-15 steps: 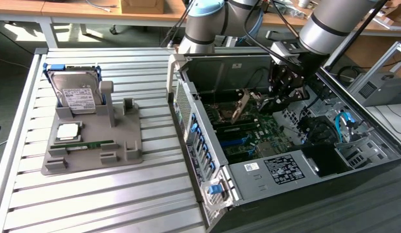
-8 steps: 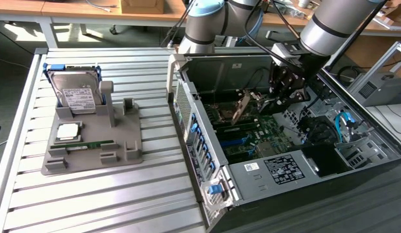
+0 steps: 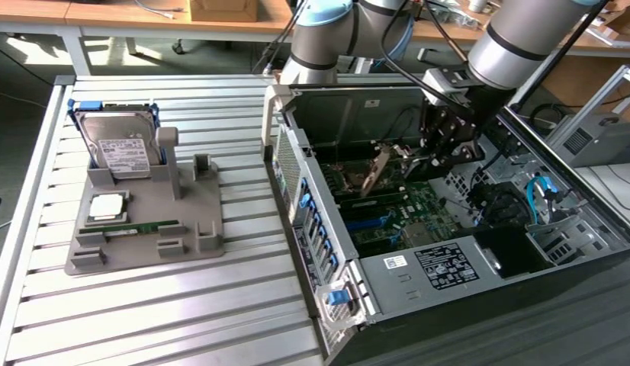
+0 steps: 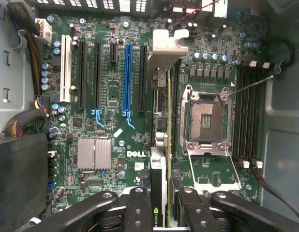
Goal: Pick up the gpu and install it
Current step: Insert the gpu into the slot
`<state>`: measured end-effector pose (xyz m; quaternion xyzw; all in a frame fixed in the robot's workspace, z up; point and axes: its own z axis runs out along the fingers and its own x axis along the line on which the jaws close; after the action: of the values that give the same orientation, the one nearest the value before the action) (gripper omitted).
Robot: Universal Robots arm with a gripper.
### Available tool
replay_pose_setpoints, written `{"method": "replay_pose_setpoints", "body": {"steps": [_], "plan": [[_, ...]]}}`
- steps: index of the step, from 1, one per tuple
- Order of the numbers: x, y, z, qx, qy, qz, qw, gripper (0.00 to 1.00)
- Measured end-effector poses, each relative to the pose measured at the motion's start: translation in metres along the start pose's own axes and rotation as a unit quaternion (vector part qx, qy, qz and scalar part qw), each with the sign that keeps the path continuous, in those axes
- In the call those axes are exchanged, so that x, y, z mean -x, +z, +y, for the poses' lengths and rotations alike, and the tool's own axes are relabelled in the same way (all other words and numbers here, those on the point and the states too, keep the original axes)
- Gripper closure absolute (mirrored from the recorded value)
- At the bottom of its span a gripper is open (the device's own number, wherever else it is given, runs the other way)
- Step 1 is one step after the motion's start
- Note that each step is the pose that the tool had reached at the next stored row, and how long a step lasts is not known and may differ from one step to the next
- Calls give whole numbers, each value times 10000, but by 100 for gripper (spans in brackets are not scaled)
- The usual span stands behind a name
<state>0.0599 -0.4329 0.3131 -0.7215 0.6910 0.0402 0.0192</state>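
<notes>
1. Black-fingered tool [image 4: 161, 212] clenched on the thin flat gpu card [image 4: 160, 159], seen edge-on; its silvery metal bracket [image 4: 165, 48] at the far end;
2. Card stands over green motherboard [image 4: 72, 125], between long blue slot [image 4: 127, 77] and square metal processor socket [image 4: 207, 121].

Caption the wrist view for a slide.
Black gripper holds the thin graphics card with silvery bracket edge-on above the green motherboard.

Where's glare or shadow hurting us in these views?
Exterior view: bright light glares off the table slats, case interior shadowed under the arm. Wrist view: motherboard evenly lit, bright sheen on the gpu bracket, black cover beside the heatsink lost in shadow.
</notes>
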Motion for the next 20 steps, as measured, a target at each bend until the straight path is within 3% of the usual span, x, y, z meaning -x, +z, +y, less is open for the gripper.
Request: {"method": "replay_pose_setpoints", "body": {"steps": [13,20], "plan": [[-40,4,113,-2,0,0,10000,73],[-37,9,233,-5,0,0,10000,73]]}}
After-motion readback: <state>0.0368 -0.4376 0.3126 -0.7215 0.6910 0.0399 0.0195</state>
